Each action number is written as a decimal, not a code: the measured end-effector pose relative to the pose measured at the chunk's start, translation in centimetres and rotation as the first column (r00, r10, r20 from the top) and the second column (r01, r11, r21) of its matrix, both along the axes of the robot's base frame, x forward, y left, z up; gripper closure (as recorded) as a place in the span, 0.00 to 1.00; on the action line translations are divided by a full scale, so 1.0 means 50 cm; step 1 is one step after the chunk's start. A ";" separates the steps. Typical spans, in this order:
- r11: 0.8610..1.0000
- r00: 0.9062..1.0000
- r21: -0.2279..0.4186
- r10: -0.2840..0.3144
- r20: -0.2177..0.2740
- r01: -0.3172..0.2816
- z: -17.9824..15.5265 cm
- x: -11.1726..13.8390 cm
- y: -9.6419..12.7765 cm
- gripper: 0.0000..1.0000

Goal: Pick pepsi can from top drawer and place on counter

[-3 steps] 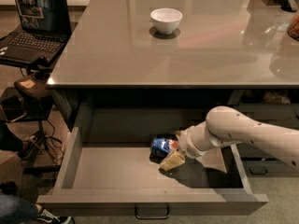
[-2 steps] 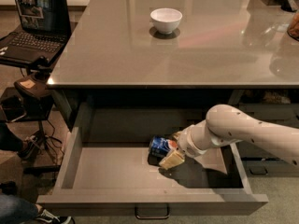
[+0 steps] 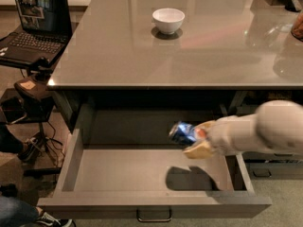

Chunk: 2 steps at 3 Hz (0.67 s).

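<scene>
Nearest the camera, the wide, shallow grey top drawer (image 3: 118,170) stands pulled out, with a dark metal handle (image 3: 154,215) on its front panel and a flat grey floor that shows a dark shadow (image 3: 189,178) towards its right side. Above that shadow, off the drawer floor and within the drawer's right half, the small blue pepsi can (image 3: 181,132) with silver ends lies tilted in the air. The tan-fingered end effector (image 3: 195,140) is closed around the can's right part, one finger above and one below. It is carried by a thick white robot arm (image 3: 265,131) that reaches in from the right edge. At the lower left corner part of a dark shoe (image 3: 49,219) shows on the ground. Behind and above the drawer spreads the large glossy grey-brown bench (image 3: 118,56), whose front edge overhangs the drawer's rear. Far back on it, near the middle, sits a round white bowl (image 3: 168,19). To the left, apart from the bench, an open black laptop (image 3: 35,20) rests on a dark side stand (image 3: 33,86).
</scene>
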<state>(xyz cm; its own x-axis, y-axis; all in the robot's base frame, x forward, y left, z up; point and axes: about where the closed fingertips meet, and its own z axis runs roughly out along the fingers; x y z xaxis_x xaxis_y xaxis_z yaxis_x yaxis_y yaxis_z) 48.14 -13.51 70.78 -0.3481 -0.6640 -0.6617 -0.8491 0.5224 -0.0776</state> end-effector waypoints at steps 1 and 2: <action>0.991 0.969 0.000 -0.130 0.210 0.133 0.215 -0.038 -0.099 1.00; 0.978 0.951 0.020 -0.207 0.229 0.208 0.243 -0.074 -0.155 1.00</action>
<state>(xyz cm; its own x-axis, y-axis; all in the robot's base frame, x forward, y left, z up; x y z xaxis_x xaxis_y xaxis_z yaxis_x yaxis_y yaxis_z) 44.46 -21.28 82.90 -0.3185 -0.5959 -0.7372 -0.6814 0.6846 -0.2590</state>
